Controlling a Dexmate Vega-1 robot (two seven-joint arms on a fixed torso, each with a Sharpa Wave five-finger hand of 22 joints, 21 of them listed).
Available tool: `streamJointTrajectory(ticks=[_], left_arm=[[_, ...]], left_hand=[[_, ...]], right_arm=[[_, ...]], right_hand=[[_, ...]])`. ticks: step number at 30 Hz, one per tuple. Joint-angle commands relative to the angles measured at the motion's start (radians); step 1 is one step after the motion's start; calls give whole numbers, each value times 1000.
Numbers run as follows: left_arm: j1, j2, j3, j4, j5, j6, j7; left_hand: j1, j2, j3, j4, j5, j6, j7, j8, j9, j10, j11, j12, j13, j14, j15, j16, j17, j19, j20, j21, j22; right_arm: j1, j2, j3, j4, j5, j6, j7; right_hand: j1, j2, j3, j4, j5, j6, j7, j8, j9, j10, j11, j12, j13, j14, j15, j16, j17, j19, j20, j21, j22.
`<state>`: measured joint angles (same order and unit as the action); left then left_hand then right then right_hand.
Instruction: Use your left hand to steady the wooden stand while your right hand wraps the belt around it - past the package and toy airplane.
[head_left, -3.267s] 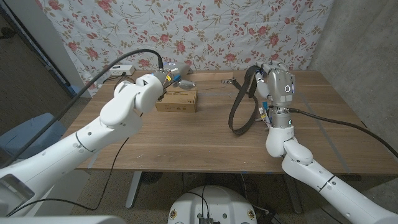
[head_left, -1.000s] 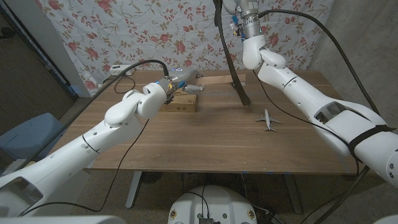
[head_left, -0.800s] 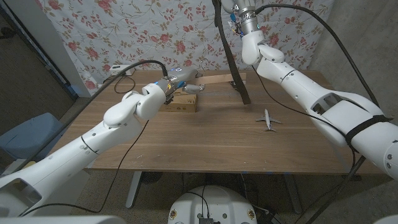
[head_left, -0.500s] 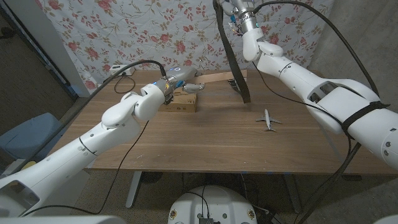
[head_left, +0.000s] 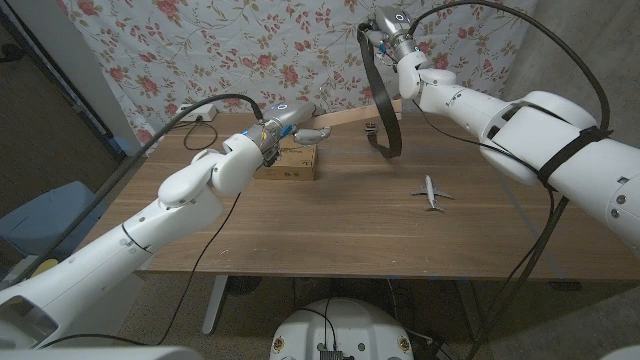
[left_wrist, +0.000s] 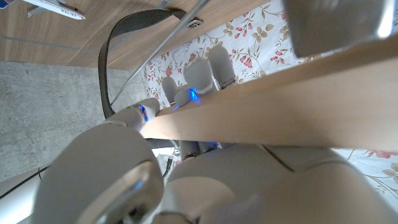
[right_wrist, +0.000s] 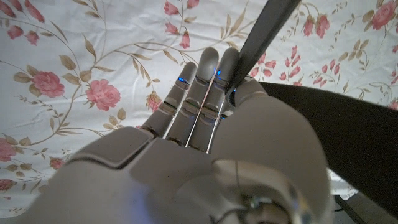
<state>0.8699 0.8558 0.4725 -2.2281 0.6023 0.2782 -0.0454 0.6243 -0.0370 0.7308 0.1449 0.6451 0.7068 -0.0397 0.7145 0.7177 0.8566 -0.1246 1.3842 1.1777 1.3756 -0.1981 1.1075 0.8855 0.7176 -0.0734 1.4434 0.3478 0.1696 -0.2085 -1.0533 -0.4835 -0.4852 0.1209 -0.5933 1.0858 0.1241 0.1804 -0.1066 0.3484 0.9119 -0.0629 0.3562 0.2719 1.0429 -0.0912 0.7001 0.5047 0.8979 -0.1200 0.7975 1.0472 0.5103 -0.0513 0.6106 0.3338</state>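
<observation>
The dark looped belt (head_left: 383, 95) hangs with its loop beside the long pale wooden stand (head_left: 345, 118), grasped by the raised right hand (head_left: 388, 24). The left hand (head_left: 296, 128) grips the stand above the brown cardboard package (head_left: 286, 165). The small white toy airplane (head_left: 432, 190) lies on the desk (head_left: 330, 225).

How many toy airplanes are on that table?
1. A small white toy airplane lies on the wooden table, on the robot's right side, apart from the hanging belt. Something small could hide behind the arms.
</observation>
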Motion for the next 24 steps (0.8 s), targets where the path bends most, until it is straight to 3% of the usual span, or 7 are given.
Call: streamJointTrajectory(ticks=[1,7,13,18,24], left_arm=[[80,15,-65,-72,-59,30,56],[104,17,-85,-99,-74,35,88],[104,-18,-91,-71,-107,-5,156],[79,-31,-70,-38,-110,-33,172],[62,-47,-53,-3,-115,-65,199]], left_hand=[[-10,-1,26,20,9,0,-4,9,2,-1,1,190,66,0,1,1,3,-3,-38,9,-1],[-10,-2,28,20,10,-1,-3,11,-1,-1,2,189,66,-2,1,-3,2,-4,-39,13,-2],[-11,-2,30,20,10,-3,-3,12,-3,1,0,190,66,2,2,-3,2,-3,-40,14,-10],[-11,-2,31,19,10,-2,-3,15,-3,0,0,190,67,1,1,-3,4,-3,-42,18,-10],[-11,-1,32,20,10,-6,-5,15,-5,-1,-1,190,67,4,-1,4,14,-6,-42,24,-6]], right_arm=[[47,-28,-143,112,99,-60,81],[34,-52,-156,112,152,-83,95],[15,-54,-167,111,185,-80,81],[9,-52,-165,104,183,-67,16],[-23,-58,-125,61,169,-71,-168]], right_hand=[[4,-2,-6,0,10,139,-68,1,3,-4,1,-1,-1,-9,-101,-6,3,-4,-103,7,0],[5,-3,-11,1,14,139,-71,-1,6,-6,-1,-3,-3,-13,-101,-18,3,-7,-102,10,-3],[6,-2,-15,2,18,140,-71,-3,6,-5,-1,-4,-4,-13,-101,-28,3,-10,-99,13,-5],[6,1,-18,4,21,144,-70,-4,5,1,1,-3,-6,-11,-100,-33,3,-9,-99,16,-6],[8,4,-21,6,25,144,-67,-6,8,5,4,-2,-8,-4,-100,-41,4,-6,-94,22,-8]])
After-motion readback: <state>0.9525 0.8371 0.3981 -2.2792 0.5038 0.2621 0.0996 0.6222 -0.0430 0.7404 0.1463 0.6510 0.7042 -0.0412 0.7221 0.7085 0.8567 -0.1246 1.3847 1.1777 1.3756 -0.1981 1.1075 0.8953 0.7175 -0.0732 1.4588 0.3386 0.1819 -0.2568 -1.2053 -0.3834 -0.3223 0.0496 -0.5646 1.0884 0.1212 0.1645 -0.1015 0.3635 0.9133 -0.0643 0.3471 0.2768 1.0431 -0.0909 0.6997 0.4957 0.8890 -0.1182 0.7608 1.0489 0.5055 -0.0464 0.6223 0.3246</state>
